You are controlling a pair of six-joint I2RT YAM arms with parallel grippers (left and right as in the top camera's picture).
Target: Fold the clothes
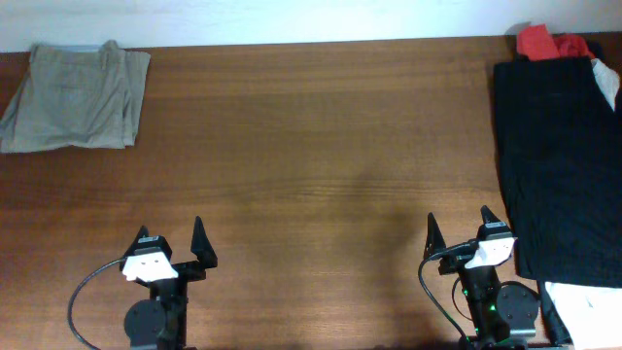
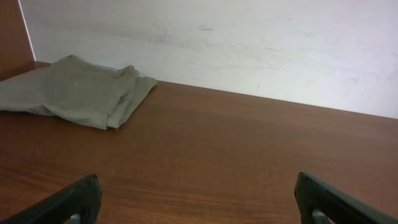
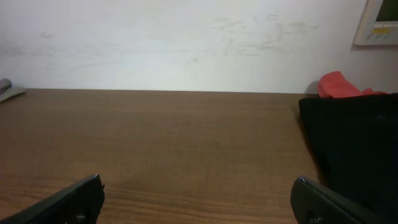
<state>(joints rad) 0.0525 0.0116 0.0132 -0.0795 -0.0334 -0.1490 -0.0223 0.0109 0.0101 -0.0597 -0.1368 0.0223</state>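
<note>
A folded khaki garment (image 1: 73,97) lies at the table's far left corner; it also shows in the left wrist view (image 2: 74,90). A black garment (image 1: 559,165) lies spread along the right edge, also in the right wrist view (image 3: 354,149). A red garment (image 1: 549,42) sits behind it, also in the right wrist view (image 3: 339,85). My left gripper (image 1: 171,236) is open and empty near the front edge, its jaws showing in the left wrist view (image 2: 198,198). My right gripper (image 1: 459,226) is open and empty just left of the black garment, its jaws showing in the right wrist view (image 3: 198,198).
A white cloth (image 1: 588,311) lies at the front right corner under the black garment's edge. A white wall (image 3: 186,43) runs behind the wooden table (image 1: 311,165). A wall panel (image 3: 379,22) hangs at the upper right.
</note>
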